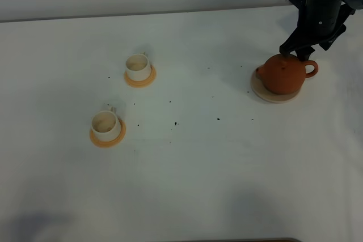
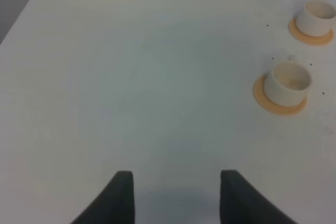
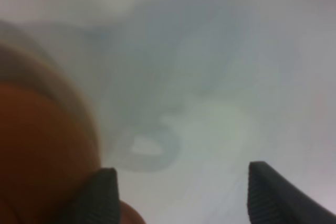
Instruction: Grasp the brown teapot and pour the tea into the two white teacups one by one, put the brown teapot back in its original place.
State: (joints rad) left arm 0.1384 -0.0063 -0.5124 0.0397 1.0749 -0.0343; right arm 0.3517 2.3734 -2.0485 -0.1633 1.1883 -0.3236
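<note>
Brn teapot [image 1: 282, 75] upright on disc [image 1: 277, 100]

Teapot [image 1: 283, 74] sits on its disc [image 1: 271, 97], on the table [image 1: 198, 185]. Both cups stand well left of the teapot, ea. on its own saucer [image 1: 150, 78]. Far cup [image 1: 137, 67] is approx level w/ the teapot; near cup [image 1: 105, 123] is further left & nearer the front.

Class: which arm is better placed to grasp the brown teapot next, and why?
Right. The right gripper hangs open beside the brown teapot on its beige disc. The left gripper is over bare table near the white teacups, with no teapot in its view.
</note>
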